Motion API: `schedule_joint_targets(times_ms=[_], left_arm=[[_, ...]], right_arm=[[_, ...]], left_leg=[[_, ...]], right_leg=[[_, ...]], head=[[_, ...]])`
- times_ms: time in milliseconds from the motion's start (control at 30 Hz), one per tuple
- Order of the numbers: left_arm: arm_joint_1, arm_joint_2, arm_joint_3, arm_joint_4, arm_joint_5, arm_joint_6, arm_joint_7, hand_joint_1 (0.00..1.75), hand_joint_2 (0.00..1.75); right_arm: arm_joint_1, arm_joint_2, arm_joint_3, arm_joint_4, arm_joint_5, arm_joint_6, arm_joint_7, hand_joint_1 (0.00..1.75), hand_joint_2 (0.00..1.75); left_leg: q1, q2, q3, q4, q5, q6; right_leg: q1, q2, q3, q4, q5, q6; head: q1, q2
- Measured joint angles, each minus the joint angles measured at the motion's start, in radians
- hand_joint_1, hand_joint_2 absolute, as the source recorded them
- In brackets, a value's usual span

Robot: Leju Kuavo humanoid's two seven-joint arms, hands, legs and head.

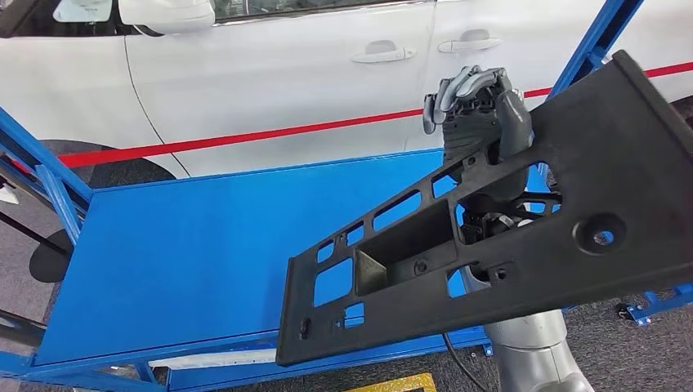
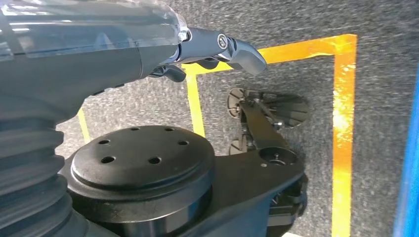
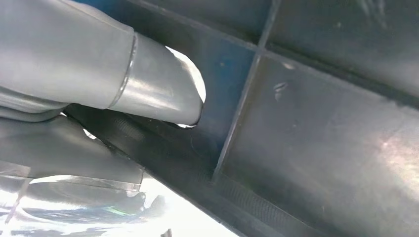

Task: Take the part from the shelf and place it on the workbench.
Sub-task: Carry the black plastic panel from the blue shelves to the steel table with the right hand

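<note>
Background: a white car (image 1: 270, 73) with a red stripe is seen behind the blue workbench (image 1: 188, 245).
Left hand (image 2: 217, 49): hung over grey floor with yellow tape (image 2: 343, 123) — fingers loosely curled, nothing held.
Part (image 1: 523, 245): a black panel, tilted, held above the workbench's right end.
Right hand (image 1: 478, 114): clasped on the part — thumb (image 3: 158, 84) pressed to its ribbed underside.

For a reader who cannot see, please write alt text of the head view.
The robot's right hand holds a large black plastic part, tilted, above a blue workbench. A white car with a red stripe stands behind.
</note>
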Motion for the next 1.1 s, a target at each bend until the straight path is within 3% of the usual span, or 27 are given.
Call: schedule_joint_targets(times_ms=[200, 333, 433, 500, 600, 633, 667, 700, 767, 833, 933, 967, 1033, 1100], left_arm=[[0.0, -0.001, 0.0, 0.0, 0.0, 0.009, 0.018, 0.0, 1.75], [0.0, -0.001, 0.0, 0.0, 0.001, 0.004, 0.018, 0.0, 1.75], [-0.001, -0.002, 0.0, 0.0, 0.001, -0.008, 0.014, 0.0, 1.75], [-0.002, -0.003, 0.0, 0.0, 0.001, -0.014, 0.012, 0.0, 1.75], [-0.003, -0.004, 0.0, 0.0, 0.002, -0.019, 0.011, 0.0, 1.75], [-0.003, -0.005, 0.0, 0.0, 0.002, -0.019, 0.011, 0.0, 1.75], [-0.002, -0.006, 0.0, 0.0, 0.002, -0.02, 0.011, 0.0, 1.75], [-0.002, -0.007, 0.0, 0.0, 0.002, -0.02, 0.012, 0.0, 1.75], [-0.003, -0.009, 0.0, 0.0, 0.002, -0.02, 0.012, 0.0, 1.75], [-0.004, -0.01, 0.001, 0.0, 0.002, -0.02, 0.012, 0.0, 1.75], [-0.003, -0.01, 0.001, 0.0, 0.002, -0.02, 0.013, 0.0, 1.75], [-0.002, -0.01, 0.001, 0.0, 0.002, -0.02, 0.013, 0.0, 1.75], [-0.002, -0.01, 0.002, 0.0, 0.002, -0.02, 0.014, 0.0, 1.75], [-0.003, -0.01, 0.002, 0.0, 0.002, -0.02, 0.014, 0.0, 1.75]], right_arm=[[0.019, -0.009, -0.003, -0.022, -0.014, 0.026, 0.008, 1.75, 0.0], [0.027, -0.015, -0.003, -0.022, -0.02, 0.034, 0.007, 1.75, 0.0], [0.028, -0.017, -0.003, -0.022, -0.021, 0.038, 0.002, 1.75, 0.0], [0.027, -0.019, -0.003, -0.022, -0.024, 0.044, -0.002, 1.75, 0.0], [0.031, -0.02, -0.003, -0.022, -0.028, 0.05, -0.003, 1.75, 0.0], [0.034, -0.021, -0.003, -0.022, -0.029, 0.051, -0.002, 1.75, 0.0], [0.036, -0.021, -0.003, -0.022, -0.029, 0.052, -0.001, 1.75, 0.0], [0.036, -0.021, -0.003, -0.022, -0.03, 0.052, 0.001, 1.75, 0.0], [0.036, -0.021, -0.002, -0.022, -0.031, 0.054, 0.007, 1.75, 0.0], [0.036, -0.021, -0.002, -0.021, -0.033, 0.058, 0.011, 1.75, 0.0], [0.036, -0.021, -0.002, -0.019, -0.034, 0.065, 0.012, 1.75, 0.0], [0.036, -0.021, -0.002, -0.019, -0.034, 0.066, 0.012, 1.75, 0.0], [0.035, -0.02, -0.002, -0.017, -0.035, 0.067, 0.012, 1.75, 0.0], [0.035, -0.019, -0.002, -0.014, -0.035, 0.068, 0.013, 1.75, 0.0]], left_leg=[[-0.001, 0.0, -0.001, 0.003, -0.001, 0.002], [-0.003, 0.0, -0.003, 0.008, -0.004, 0.009], [0.001, 0.002, 0.003, -0.008, 0.008, 0.018], [0.007, 0.006, 0.012, -0.029, 0.023, 0.027], [0.009, 0.008, 0.008, -0.032, 0.029, 0.03], [0.01, 0.008, 0.005, -0.029, 0.029, 0.029], [0.011, 0.009, 0.002, -0.026, 0.029, 0.027], [0.015, 0.008, -0.001, -0.022, 0.028, 0.024], [0.021, 0.007, -0.009, -0.007, 0.024, 0.01], [0.021, 0.004, -0.018, 0.006, 0.022, -0.006], [0.021, 0.001, -0.029, 0.011, 0.027, -0.026], [0.023, 0.002, -0.037, 0.023, 0.013, -0.031], [0.025, 0.004, -0.069, 0.104, -0.056, -0.034], [0.024, 0.004, -0.11, 0.237, -0.137, -0.033]], right_leg=[[-0.002, 0.0, 0.0, -0.001, 0.001, 0.001], [-0.005, 0.0, 0.0, -0.002, 0.003, 0.004], [-0.004, -0.001, 0.004, -0.005, 0.002, 0.013], [-0.003, -0.002, -0.008, 0.033, -0.034, 0.021], [-0.011, -0.003, -0.074, 0.203, -0.132, 0.032], [-0.015, -0.004, -0.087, 0.24, -0.141, 0.037], [-0.019, -0.005, -0.083, 0.243, -0.131, 0.041], [-0.024, -0.006, -0.059, 0.207, -0.105, 0.046], [-0.03, -0.007, 0.013, 0.082, -0.054, 0.054], [-0.027, -0.001, 0.046, 0.015, -0.038, 0.045], [-0.023, 0.003, 0.031, 0.014, -0.035, 0.014], [-0.022, 0.002, 0.025, 0.014, -0.029, 0.004], [-0.02, -0.003, 0.011, 0.012, -0.016, -0.014], [-0.013, -0.006, -0.004, 0.012, -0.005, -0.024]], head=[[0.0, 0.0], [0.0, 0.0], [0.0, 0.0], [0.001, 0.0], [0.002, 0.0], [0.002, 0.0], [0.002, 0.0], [0.002, 0.0], [0.003, 0.0], [0.004, 0.0], [0.003, 0.0], [0.003, 0.0], [0.002, 0.0], [0.003, 0.0]])
